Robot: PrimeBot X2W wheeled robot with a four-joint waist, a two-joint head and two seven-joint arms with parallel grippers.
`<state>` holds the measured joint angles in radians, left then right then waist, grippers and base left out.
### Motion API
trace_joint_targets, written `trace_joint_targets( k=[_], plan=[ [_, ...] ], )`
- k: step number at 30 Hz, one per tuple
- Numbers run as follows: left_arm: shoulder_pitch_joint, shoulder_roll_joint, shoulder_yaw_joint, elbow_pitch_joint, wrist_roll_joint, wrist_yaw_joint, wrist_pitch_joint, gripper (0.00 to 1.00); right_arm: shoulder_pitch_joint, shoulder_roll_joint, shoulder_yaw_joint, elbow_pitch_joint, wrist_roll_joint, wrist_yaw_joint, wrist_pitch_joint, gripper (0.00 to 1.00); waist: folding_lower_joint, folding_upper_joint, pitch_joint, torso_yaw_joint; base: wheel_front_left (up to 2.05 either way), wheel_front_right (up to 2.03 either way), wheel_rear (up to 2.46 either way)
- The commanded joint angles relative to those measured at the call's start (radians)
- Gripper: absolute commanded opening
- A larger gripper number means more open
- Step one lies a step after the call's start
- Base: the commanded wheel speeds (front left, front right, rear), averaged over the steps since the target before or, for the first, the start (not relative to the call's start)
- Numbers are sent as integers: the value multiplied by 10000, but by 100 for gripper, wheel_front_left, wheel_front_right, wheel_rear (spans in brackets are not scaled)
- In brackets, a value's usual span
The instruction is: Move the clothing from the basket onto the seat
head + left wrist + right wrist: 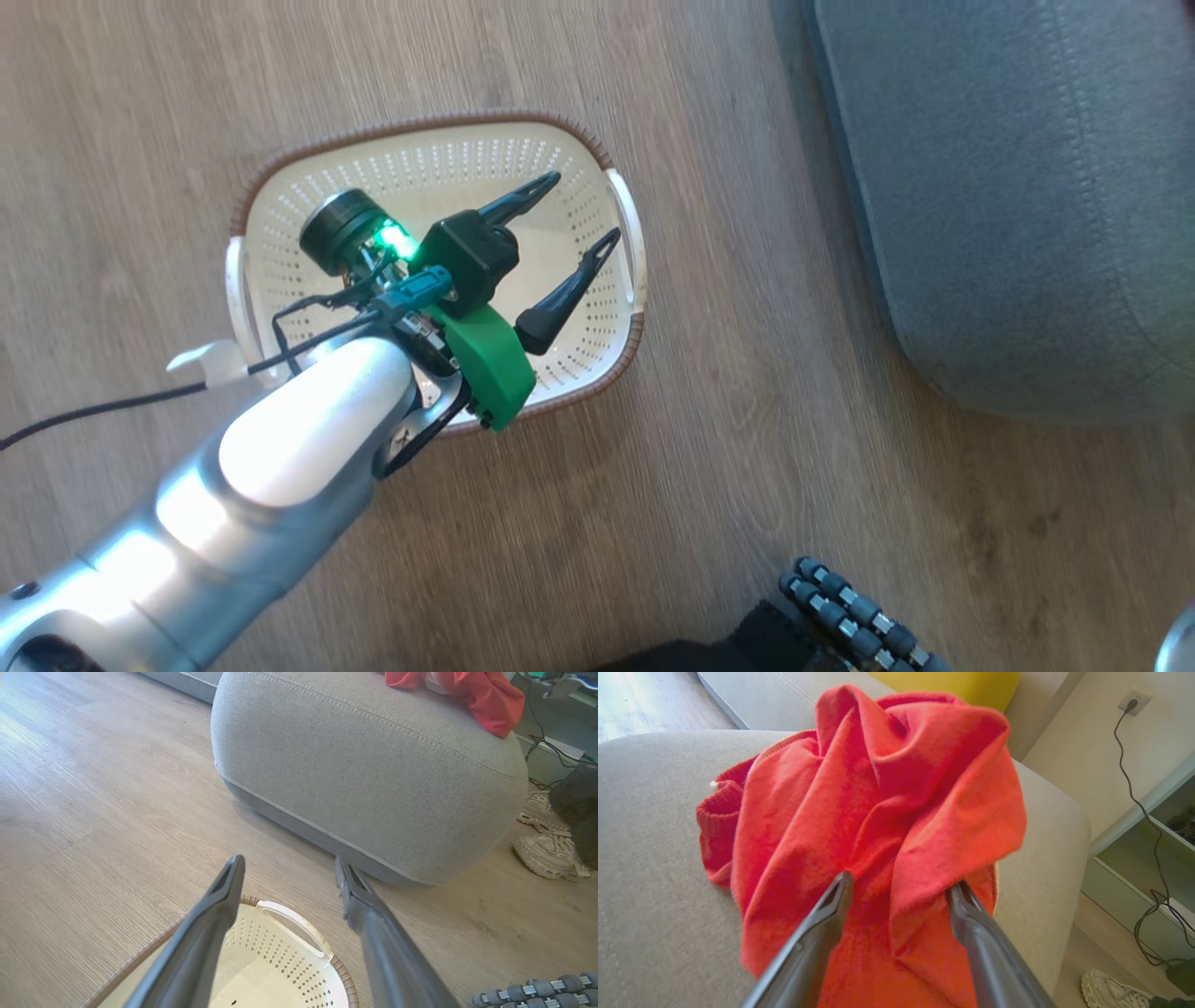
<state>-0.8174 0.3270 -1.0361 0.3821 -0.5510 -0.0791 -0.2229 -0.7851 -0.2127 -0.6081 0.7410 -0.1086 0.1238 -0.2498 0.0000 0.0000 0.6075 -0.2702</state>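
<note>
Head view first: the left gripper (586, 203) is seen poised above the basket (308, 187), its two fingers spread wide with nothing held between them. What can be seen of the basket's cream bottom is bare, though part of it is covered by the arm. The basket is set on the wooden floor (747, 485), apart from the grey seat (1008, 205) at the upper right.

Over to the left wrist view: the same parted fingers are shown, with the basket's handled end just below them. Red clothing (486, 700) is piled on top of the seat at its far end, one fold hung over the edge. A pale shoe (546, 851) is left on the floor beside the seat.

Now the right wrist view: the right gripper (901, 882) is found over the seat, jaws parted, with the red clothing heaped between and beyond the fingers. No pinch can be made out, and the fabric is judged to be lying loose rather than gripped. A ribbed cuff (714, 812) is laid out to the left on the cushion.

On handling, as a judgement: the knit is expected to be light, limp and clingy. Nothing about it is fragile, but it is easily snagged on a fingertip. A raised fold at the top of a heap would be best taken, since a flat layer is hard to pinch.
</note>
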Motion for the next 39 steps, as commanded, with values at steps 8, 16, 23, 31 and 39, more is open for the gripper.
trace_joint_targets(
  k=[8,16,23,31,39],
  plan=[
    [283,-307,570,254,-249,77,-330,100,1706,434,1610,-2176,769,69,-119,100,0,0,-943,398,0,0,0],
    [707,-529,1362,466,-288,234,-383,100,2204,552,3029,-2915,1320,69,-119,100,0,0,-1718,1108,0,0,0],
    [1555,-680,2756,422,-35,342,-386,100,2399,640,4193,-3156,1692,69,-120,100,0,0,-2555,1975,0,0,0],
    [2762,-827,4723,494,445,460,-387,100,2509,610,5538,-2920,2179,69,-120,100,0,0,-3431,2736,0,0,0],
    [3969,-1041,6623,475,1123,525,-388,100,3035,784,6473,-3063,2581,69,-120,100,0,0,-4155,3119,0,0,0]
  ],
)
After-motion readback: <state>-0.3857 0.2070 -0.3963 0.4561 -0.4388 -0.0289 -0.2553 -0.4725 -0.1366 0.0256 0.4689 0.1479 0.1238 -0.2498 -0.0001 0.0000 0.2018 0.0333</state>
